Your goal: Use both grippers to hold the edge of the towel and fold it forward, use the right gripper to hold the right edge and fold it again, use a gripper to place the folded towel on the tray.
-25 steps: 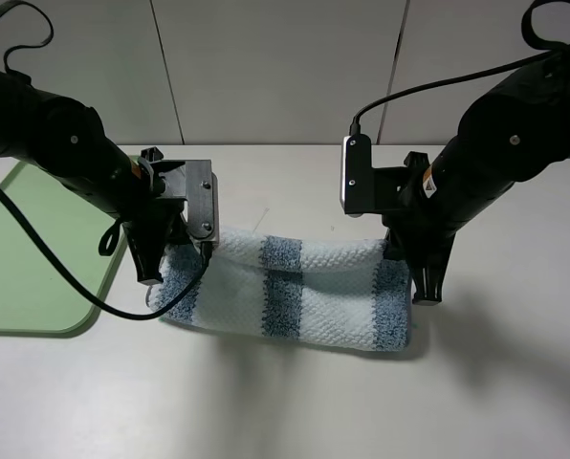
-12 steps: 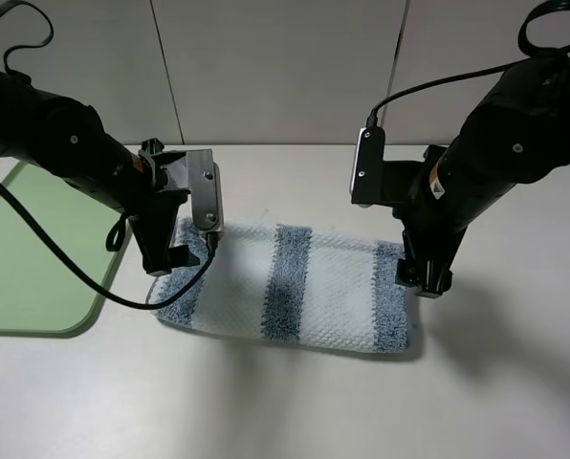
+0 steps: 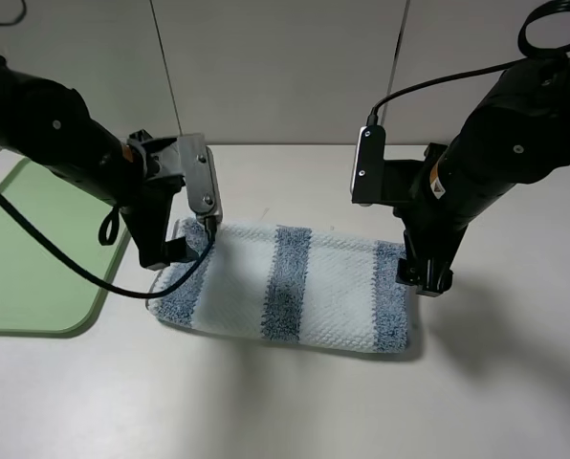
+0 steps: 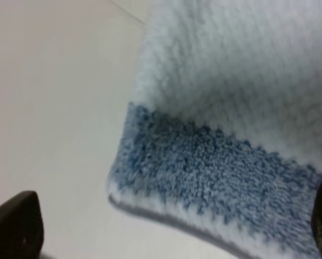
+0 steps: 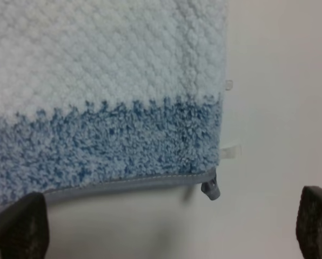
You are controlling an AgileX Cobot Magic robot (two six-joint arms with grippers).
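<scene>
Your towel (image 3: 295, 287) lies folded in half at centre frame, with the tray (image 3: 32, 258) at far left. Both claws hang wide apart and empty: the left gripper (image 3: 168, 254) over the towel's left end, the right gripper (image 3: 428, 279) over its right edge (image 5: 128, 183). The first fold looks done. Next, clamp the right gripper on that edge and carry it leftward.

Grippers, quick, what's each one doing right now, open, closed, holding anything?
Left gripper: open, holding nothing, over one end of the towel.
Right gripper: open, holding nothing, over the other end.
</scene>
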